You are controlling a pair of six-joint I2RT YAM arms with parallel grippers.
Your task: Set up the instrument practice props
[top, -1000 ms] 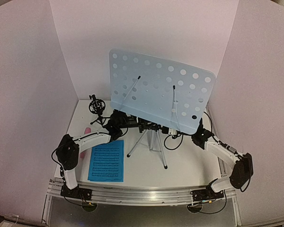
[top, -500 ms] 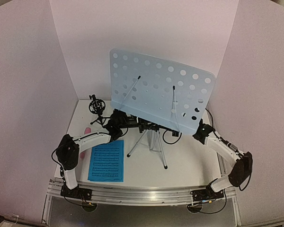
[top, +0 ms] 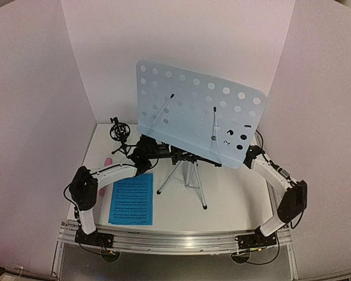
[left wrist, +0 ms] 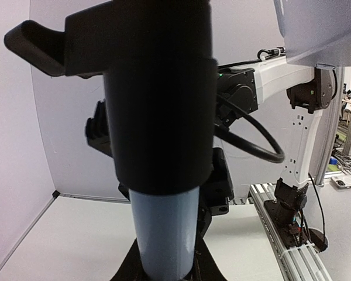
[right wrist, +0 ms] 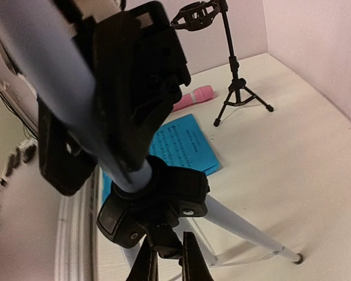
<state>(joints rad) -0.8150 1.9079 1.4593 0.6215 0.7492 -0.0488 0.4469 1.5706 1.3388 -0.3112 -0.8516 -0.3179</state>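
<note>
Sheet music (top: 132, 199) | blue, staves printed, txt illegible | stand (top: 196, 114) upright

stand pole (right wrist: 54, 60) up close; beyond it blue pages (right wrist: 187, 141), pink microphone (right wrist: 195, 96), upright mic holder (right wrist: 238, 89).

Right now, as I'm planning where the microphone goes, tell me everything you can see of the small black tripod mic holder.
The small black tripod mic holder stands upright on the white table near its back left corner. Three thin splayed legs carry a slim stem topped by an empty ring-shaped cradle, seemingly metal. Only the table touches it; the pink stick microphone lies apart nearby.
</note>
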